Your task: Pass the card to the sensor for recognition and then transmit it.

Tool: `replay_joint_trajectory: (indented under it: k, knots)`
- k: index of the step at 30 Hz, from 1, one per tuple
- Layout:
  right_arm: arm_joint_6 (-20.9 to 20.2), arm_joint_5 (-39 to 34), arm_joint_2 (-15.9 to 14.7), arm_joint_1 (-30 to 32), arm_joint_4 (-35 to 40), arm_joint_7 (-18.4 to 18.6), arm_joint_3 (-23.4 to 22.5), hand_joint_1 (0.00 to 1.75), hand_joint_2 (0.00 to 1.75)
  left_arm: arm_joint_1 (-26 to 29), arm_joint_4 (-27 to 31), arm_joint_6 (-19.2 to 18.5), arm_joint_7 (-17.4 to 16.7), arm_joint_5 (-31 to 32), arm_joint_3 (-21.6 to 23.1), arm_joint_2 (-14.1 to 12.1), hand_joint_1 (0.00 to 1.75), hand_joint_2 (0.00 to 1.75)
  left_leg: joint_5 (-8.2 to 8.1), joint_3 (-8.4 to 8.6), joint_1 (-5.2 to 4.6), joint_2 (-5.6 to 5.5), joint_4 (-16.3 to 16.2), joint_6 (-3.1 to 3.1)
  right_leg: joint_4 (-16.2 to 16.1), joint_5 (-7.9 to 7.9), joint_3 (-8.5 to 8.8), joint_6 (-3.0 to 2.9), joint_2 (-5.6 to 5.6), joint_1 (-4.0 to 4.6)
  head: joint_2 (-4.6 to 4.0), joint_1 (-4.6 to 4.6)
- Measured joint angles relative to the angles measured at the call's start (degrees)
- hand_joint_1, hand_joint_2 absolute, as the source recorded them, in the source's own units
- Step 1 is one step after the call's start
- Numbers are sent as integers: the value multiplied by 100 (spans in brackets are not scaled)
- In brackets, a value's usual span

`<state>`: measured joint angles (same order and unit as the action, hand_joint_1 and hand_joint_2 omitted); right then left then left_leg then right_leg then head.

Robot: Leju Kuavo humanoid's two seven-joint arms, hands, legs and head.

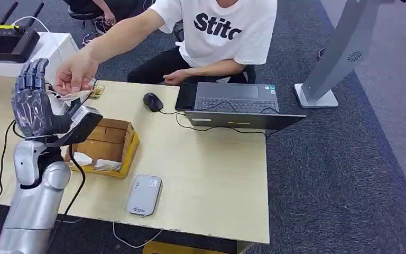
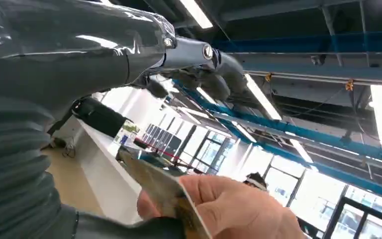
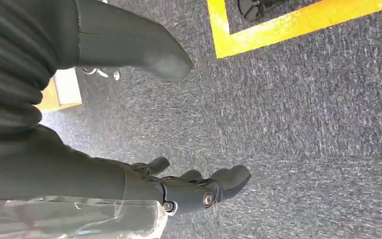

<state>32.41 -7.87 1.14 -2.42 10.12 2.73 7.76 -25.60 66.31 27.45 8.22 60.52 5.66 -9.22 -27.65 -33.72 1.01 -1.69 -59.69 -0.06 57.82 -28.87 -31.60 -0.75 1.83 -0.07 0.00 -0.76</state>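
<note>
My left hand (image 1: 31,103), upright, fingers extended, holds nothing; a person's hand (image 1: 76,74) pinches the card (image 1: 75,97) just beyond it, long axis roughly level; my right hand (image 3: 199,189) hangs empty, fingers open and extended.

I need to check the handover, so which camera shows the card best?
The left wrist view: the card is close up, pinched in the person's hand. The head view shows it small, between that hand and the raised left hand.
</note>
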Motion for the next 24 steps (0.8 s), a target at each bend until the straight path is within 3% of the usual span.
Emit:
replay_joint_trajectory:
  k: [12, 19, 20, 24]
  knots:
    - [9, 33, 0, 1, 0, -20, 17, 0, 175, 58, -68, -85, 131, -125, 155, 7, 175, 175, 0, -2, -1, -1, -1, 1, 0, 0, 0, 0, -1, 0, 0, 0]
    - [9, 33, 2, 4, 0, 11, 17, 0, 175, 212, -39, -509, 245, -273, 376, 59, 175, 175, -1, -1, -2, -1, -1, 1, -1, 0, -1, 0, -1, -1, 0, 0]
    - [9, 50, 9, 7, 0, 28, 15, 0, 175, 364, 79, -841, 258, -328, 559, 118, 175, 175, -2, -2, -3, 0, -1, 2, -1, 0, -1, 1, -1, -2, 0, 2]
    - [11, 94, 31, 9, 0, 46, 17, 0, 175, 614, 195, -1275, 275, -385, 1025, 225, 175, 175, -3, -2, -8, 0, 0, 4, -1, -1, -1, 2, -1, -7, 0, -2]
